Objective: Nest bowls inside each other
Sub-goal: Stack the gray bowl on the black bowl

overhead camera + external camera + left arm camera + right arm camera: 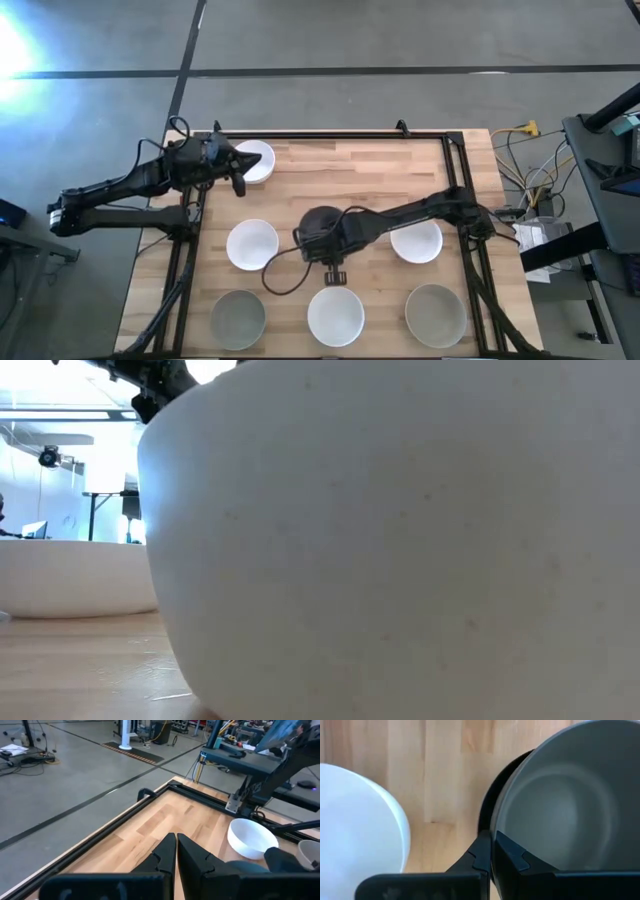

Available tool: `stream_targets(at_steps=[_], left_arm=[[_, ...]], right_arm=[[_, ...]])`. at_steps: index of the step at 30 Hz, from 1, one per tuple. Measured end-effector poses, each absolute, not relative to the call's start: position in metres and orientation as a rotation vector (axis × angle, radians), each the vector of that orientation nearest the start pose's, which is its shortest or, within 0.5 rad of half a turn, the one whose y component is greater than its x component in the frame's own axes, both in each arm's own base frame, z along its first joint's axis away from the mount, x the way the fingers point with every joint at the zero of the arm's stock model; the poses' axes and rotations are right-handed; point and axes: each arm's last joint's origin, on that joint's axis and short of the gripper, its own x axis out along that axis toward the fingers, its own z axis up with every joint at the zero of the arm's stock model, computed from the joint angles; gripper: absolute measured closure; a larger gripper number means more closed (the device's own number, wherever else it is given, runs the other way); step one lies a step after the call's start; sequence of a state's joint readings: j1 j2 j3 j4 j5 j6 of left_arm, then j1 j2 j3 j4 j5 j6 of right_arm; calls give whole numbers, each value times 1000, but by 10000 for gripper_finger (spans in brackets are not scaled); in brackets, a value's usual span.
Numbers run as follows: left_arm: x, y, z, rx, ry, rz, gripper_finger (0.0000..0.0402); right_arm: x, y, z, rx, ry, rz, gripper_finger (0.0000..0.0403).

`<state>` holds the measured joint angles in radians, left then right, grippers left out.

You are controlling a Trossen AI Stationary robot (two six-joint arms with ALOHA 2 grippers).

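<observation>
In the high view, several bowls sit on the wooden table: white ones (252, 245), (416, 241), (335, 315), (257, 160) and two grey-green ones (238, 318), (435, 315). At the centre, a dark grey bowl (565, 810) sits inside a black bowl (487, 807); in the high view the pair is a dark round shape (318, 232). My right gripper (492, 857) is above it, shut on the dark grey bowl's rim. My left gripper (176, 855) is shut on nothing, beside the far-left white bowl. My right gripper holds the dark grey bowl by its rim (496, 827), on the side toward the table's near edge. One finger (512, 857) is inside the bowl and the other finger (479, 855) is outside it. The fingers come from above, pointing down. The bowl stays upright within the black bowl.
A black frame rail (330, 134) runs along the table's far edge and down both sides. The low view is mostly filled by one white bowl (400, 540), with another (70, 575) behind it. Bare wood (350, 175) lies at the far centre. Cables and equipment (530, 190) stand past the right edge.
</observation>
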<state>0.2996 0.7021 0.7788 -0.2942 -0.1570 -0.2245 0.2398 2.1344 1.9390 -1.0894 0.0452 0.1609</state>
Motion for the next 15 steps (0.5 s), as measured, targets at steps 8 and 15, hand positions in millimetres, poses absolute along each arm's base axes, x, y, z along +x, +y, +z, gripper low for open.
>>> stream_targets(at_steps=[8, 15], left_arm=[[138, 47, 331, -233, 190, 479, 402], [138, 47, 329, -234, 201, 480, 402]], right_arm=[[430, 103, 231, -23, 1296, 48, 394], [434, 105, 224, 27, 1302, 72, 394]])
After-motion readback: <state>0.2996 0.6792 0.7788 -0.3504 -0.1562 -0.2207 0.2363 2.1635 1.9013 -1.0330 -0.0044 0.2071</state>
